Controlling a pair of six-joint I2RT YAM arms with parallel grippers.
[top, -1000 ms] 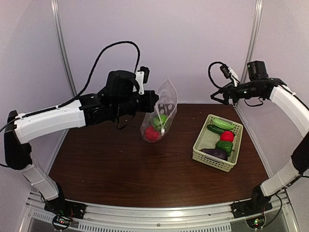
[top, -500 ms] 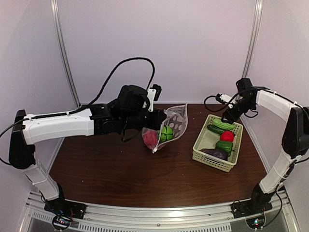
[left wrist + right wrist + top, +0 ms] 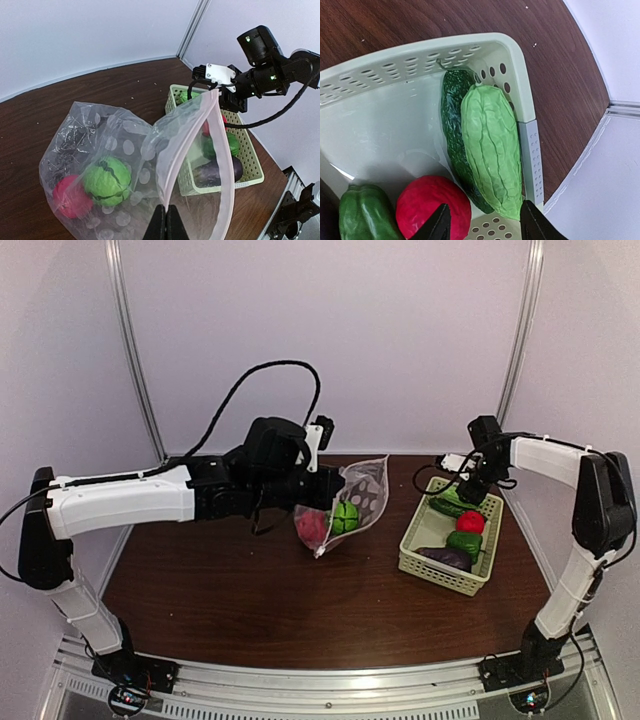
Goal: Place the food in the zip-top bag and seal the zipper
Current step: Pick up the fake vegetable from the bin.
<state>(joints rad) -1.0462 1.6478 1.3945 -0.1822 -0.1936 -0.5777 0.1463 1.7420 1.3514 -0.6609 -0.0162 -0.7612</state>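
At the bag's mouth, the left gripper is pinched tight on the zipper edge of the zip-top bag. The bag hangs tilted from that grip over the table, with a red toy fruit and a green round piece inside. Over the pale green basket, the right gripper has its fingers apart. They straddle the lower end of a light green ridged gourd, which lies beside a dark cucumber, a red ball and a green pepper.
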